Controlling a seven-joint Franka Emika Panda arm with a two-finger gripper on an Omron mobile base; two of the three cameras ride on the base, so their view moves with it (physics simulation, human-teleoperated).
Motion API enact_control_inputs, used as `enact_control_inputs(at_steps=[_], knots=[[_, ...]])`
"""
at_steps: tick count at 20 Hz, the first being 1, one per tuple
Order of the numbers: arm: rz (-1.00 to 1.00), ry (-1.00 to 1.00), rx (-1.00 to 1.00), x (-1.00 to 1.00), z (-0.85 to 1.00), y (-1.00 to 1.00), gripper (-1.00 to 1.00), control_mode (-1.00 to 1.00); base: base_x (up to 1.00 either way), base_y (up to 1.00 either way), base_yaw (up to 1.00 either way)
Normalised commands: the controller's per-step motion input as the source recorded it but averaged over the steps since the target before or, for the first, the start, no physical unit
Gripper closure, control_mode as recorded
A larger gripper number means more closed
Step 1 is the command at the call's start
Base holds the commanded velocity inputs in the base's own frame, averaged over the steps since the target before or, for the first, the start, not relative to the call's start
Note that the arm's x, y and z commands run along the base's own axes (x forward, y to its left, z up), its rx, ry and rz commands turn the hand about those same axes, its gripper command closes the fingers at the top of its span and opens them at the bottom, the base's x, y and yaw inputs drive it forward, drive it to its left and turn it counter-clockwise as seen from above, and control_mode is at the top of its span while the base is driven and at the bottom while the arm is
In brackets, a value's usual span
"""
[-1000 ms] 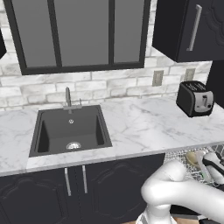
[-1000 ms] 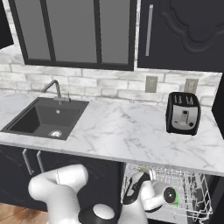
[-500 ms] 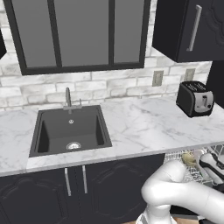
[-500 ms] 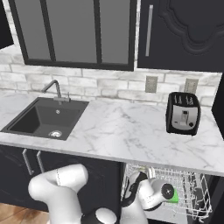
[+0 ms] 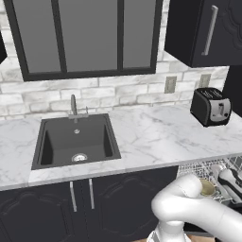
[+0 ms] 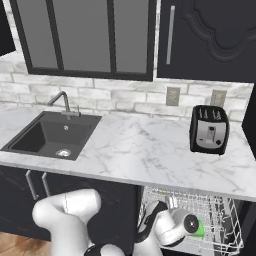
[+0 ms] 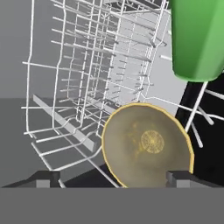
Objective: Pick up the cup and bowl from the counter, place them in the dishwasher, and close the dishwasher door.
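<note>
Pincer: my pincer [image 7: 113,177] is down inside the dishwasher, its two dark tips spread wide apart, clamped on nothing.
Bowl: a tan bowl [image 7: 148,146] with a yellow rim stands on edge between my tips, its inside facing me; I cannot tell whether they touch it.
Cup: a green cup [image 7: 197,39] sits in the white rack [image 7: 94,74], just beyond the bowl.
Dishwasher: it [image 6: 192,217] is open under the bench [image 6: 150,152], rack pulled out, below the toaster [image 6: 209,130].
Sink: the black sink [image 5: 75,142] is set into the bench, well apart from the dishwasher.
</note>
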Motion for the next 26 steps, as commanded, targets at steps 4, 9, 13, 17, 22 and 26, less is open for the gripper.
enact_control_inputs(at_steps=[4,9,13,17,22,26], knots=[[0.0,0.0,-0.02,-0.16,0.31,0.0,-1.0,-1.0,0.0,0.0,0.0],[0.0,0.0,-0.05,0.0,0.67,0.0,-1.0,-1.0,0.0,0.0,0.0],[0.0,0.0,-0.11,0.0,0.78,0.03,-1.0,-1.0,0.0,0.0,0.0],[0.0,0.0,-0.03,0.0,0.53,0.03,-1.0,-1.0,0.0,0.0,0.0],[0.0,0.0,0.0,0.0,0.24,0.0,-1.0,-1.0,0.0,0.0,0.0],[0.0,0.0,0.0,0.0,0.13,0.0,-1.0,-1.0,0.0,0.0,0.0]])
